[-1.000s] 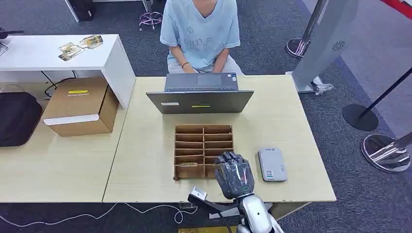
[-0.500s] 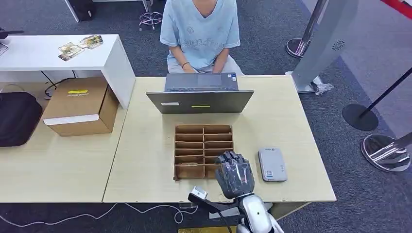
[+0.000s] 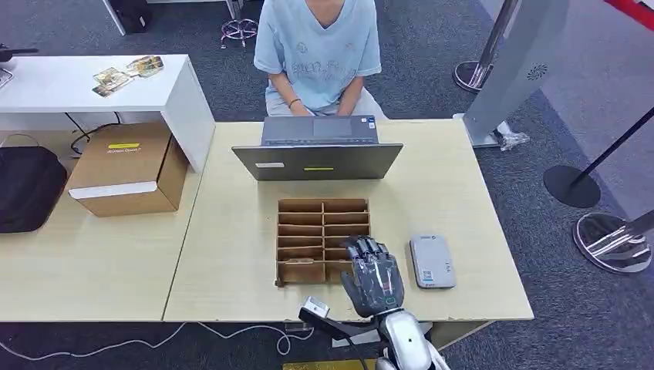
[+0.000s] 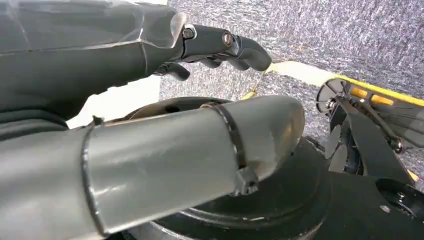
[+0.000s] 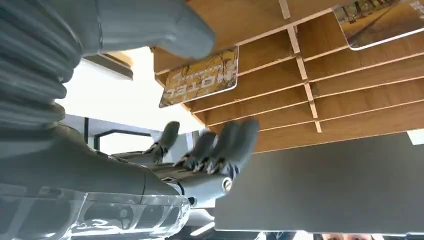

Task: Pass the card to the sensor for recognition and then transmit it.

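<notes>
Down at the near table edge, the right hand [image 3: 373, 276] hovers palm-down over the near right corner of the wooden slotted rack [image 3: 323, 240], fingers [image 5: 220, 147] spread apart and holding nothing. From the right wrist, a card [image 5: 201, 76] marked HOTEL stands in a rack slot just beyond the thumb, untouched. Just right of the rack lies the grey sensor [image 3: 432, 261]. The left hand [image 4: 220, 47] hangs over carpet, fingers loosely curled, empty. Farther off, an open laptop [image 3: 318, 151] faces a seated person [image 3: 318, 54].

Empty right hand [image 5: 200, 150] beside slotted card [image 5: 200, 77].
</notes>
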